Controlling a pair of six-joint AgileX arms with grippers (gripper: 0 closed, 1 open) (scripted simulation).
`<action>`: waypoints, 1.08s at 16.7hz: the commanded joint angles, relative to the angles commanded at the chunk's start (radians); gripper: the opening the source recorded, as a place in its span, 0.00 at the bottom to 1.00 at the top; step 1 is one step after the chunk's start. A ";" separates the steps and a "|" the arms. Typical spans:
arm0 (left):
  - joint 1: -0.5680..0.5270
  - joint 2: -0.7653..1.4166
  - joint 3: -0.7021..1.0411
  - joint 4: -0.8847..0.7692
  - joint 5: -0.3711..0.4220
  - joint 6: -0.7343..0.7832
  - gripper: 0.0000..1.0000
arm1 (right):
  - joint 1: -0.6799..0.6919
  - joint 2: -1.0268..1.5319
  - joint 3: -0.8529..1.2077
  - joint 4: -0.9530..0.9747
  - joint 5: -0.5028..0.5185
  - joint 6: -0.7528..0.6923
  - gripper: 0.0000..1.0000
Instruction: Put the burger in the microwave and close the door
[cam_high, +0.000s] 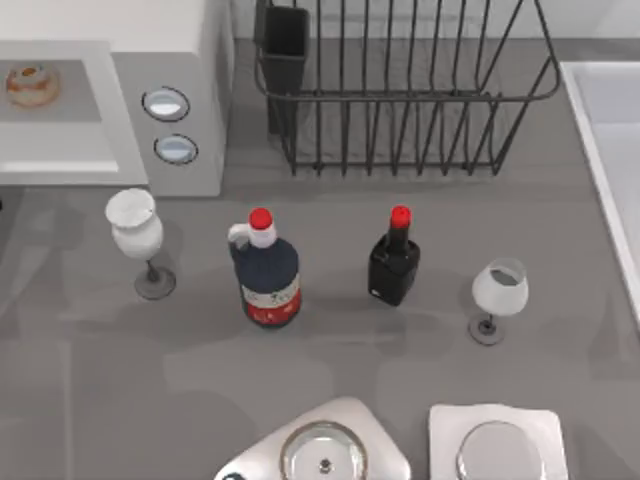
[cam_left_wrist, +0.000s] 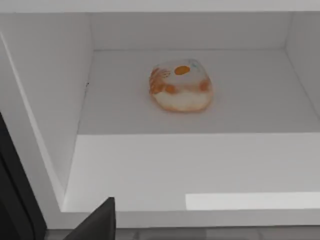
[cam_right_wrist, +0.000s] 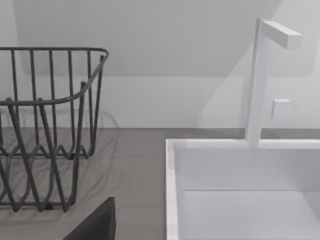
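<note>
Nearest edge, top view: a round silver burner (cam_high: 323, 452) on its plate at 6 o'clock, and a second plate with a grey disc (cam_high: 497, 450) at about 5 o'clock.

Mid table, a row from 9 toward 3 o'clock: a white wine glass (cam_high: 136, 235), a dark jug with red cap (cam_high: 267, 270), a small black bottle with red cap (cam_high: 394, 258), and a second wine glass (cam_high: 499, 292), each standing apart from its neighbours.

Far side: black wire dish rack (cam_high: 400, 90) at 12 o'clock, white sink (cam_high: 612, 150) at 2 o'clock; the right wrist view looks at the rack (cam_right_wrist: 45, 125) and sink (cam_right_wrist: 240, 170) with its white tap (cam_right_wrist: 257, 80).

At 10 o'clock sits the microwave (cam_high: 180, 60), two round knobs on its grey panel. The burger (cam_high: 30, 84) lies inside its cavity; the left wrist view shows it (cam_left_wrist: 180, 86) resting toward the back of the white floor (cam_left_wrist: 190, 170). A dark edge beside the opening may be the door; we cannot tell.

We see a dark sliver of finger in each wrist view; whether our left or right claw is wide or narrow, we cannot tell.
</note>
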 joint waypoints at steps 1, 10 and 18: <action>0.000 0.000 0.000 0.000 0.000 0.000 1.00 | 0.000 0.000 0.000 0.000 0.000 0.000 1.00; -0.047 -0.216 -0.090 -0.078 -0.047 -0.017 1.00 | 0.000 0.000 0.000 0.000 0.000 0.000 1.00; -0.178 -0.957 -0.345 -0.312 -0.190 -0.075 1.00 | 0.000 0.000 0.000 0.000 0.000 0.000 1.00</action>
